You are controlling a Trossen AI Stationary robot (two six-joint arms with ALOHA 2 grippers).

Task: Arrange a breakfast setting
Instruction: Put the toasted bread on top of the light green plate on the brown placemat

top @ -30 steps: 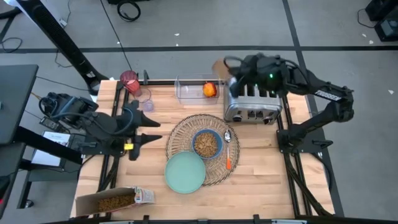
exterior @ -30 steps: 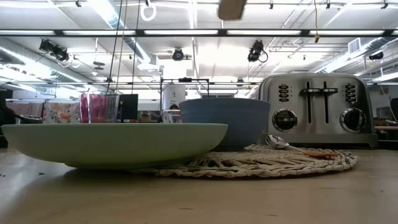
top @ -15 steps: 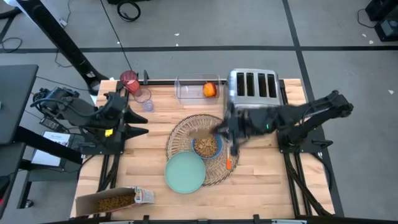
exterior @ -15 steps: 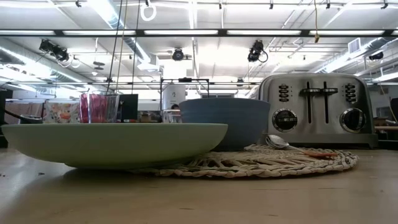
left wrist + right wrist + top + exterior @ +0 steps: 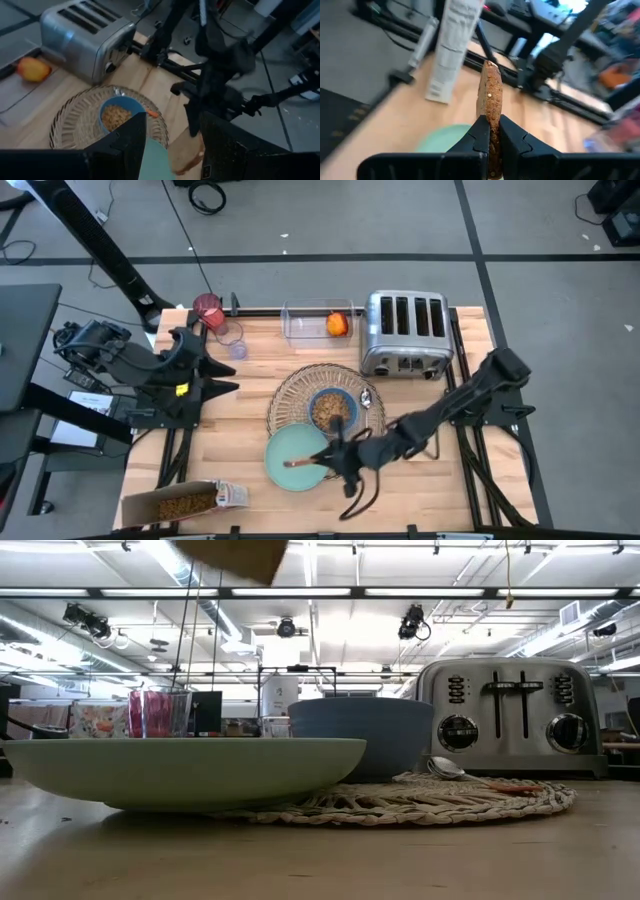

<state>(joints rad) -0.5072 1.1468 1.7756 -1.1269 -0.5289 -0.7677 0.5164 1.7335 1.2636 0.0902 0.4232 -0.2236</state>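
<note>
A brown slice of toast [image 5: 298, 463] hangs over the pale green plate [image 5: 290, 445], with my right gripper [image 5: 316, 462] shut on it. The plate's far edge rests on the round woven placemat [image 5: 300, 385]. A blue bowl [image 5: 332, 410] of cereal and an orange-handled spoon [image 5: 367, 425] also lie on the mat. The dark red cup [image 5: 208, 310] stands at the far left. The orange fruit [image 5: 338, 324] lies in a clear box. My left gripper [image 5: 222, 376] hovers open over the table's left side. In the low view the toast [image 5: 230, 555] shows at the top, high above the plate [image 5: 190, 770]. My right gripper pinches the toast's two flat faces near one edge [image 5: 491, 125] between its two fingers [image 5: 479, 136]. The fingers reach in from the table's right, slanting a little downward. The slice juts out beyond the fingertips and is lifted clear above the plate.
A silver toaster [image 5: 405, 335] stands at the far right. A cardboard cereal box [image 5: 185, 502] lies at the near left corner. My right arm [image 5: 440, 415] stretches across the table's near right part.
My right gripper has swung from above the toaster down and toward the near left, past the bowl, ending over the green plate; it has rolled and carried the toast along. My left gripper has drawn back a little toward the left edge and rolled.
</note>
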